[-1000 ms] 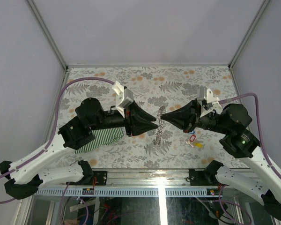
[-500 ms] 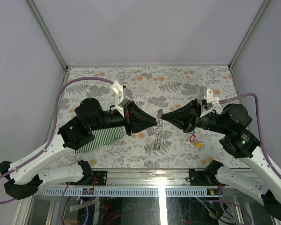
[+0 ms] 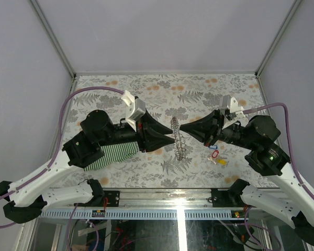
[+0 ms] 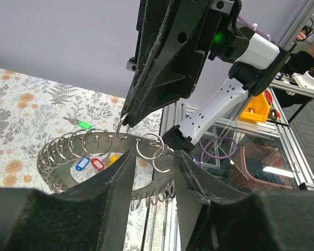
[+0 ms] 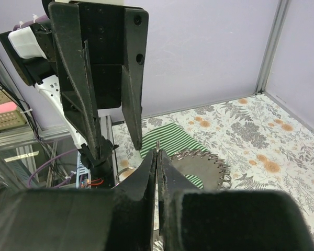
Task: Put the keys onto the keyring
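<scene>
Floppy keyring [image 3: 177, 137] hanging above mid-surface [image 3: 199, 89] between both arms; keys [image 3: 215, 155] lying loose near the right arm.
Pinched at one small rim loop by the right fingers [image 4: 141, 94], pressed together; left fingers [image 4: 110, 178] spread either side of its edge, not clamping. Likely trouble: swinging or slipping free, given that single thin pinch. Pinch point plain from left wrist only; overhead, just tips meeting.

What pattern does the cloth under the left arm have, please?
The cloth: green-white stripes, top view.
</scene>
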`<state>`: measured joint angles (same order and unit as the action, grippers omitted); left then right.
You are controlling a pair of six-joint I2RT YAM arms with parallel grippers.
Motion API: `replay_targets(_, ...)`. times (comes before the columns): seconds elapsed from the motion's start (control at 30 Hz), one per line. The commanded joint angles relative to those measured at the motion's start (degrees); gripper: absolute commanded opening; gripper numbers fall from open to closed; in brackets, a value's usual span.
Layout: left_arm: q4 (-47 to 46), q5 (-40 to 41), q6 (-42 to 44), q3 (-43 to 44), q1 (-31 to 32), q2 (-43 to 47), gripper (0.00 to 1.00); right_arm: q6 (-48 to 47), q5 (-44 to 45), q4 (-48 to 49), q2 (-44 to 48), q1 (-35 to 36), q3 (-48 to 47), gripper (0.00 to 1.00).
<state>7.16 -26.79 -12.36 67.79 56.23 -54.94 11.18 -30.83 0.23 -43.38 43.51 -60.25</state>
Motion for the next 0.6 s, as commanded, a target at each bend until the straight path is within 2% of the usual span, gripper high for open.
replay_targets(0.0, -0.60, 3.60, 1.00, 2.82, 0.30, 1.19, 0.38, -1.26, -0.36, 5.21, 1.14, -0.03, -1.64, 0.00)
replay_targets(0.07, 2.45, 7.50, 2.53, 4.17, 0.25, 1.33, 0.43, -2.34, -0.34, 5.43, 1.17, -0.01, -1.29, 0.00)
replay_targets(0.2, 8.93, 18.59, 5.56, 7.94, 0.29, 1.41, 0.45, -4.16, -0.15, 5.81, 0.41, 0.00, -1.58, 0.00)
replay_targets(0.33, 12.42, 27.18, 8.63, 9.38, 0.36, 2.31, 0.40, -7.12, -1.12, 5.04, -1.35, 0.00, -2.36, 0.00)
replay_targets(0.43, 13.73, 26.79, 11.89, 8.85, 0.34, 3.67, 0.41, -11.49, -1.49, 4.43, -1.32, 0.00, -1.86, 0.00)
replay_targets(0.57, 16.16, 23.54, 15.39, 8.41, 0.31, 4.90, 0.50, -16.69, -3.72, 6.51, -0.33, -0.02, 0.67, 0.00)
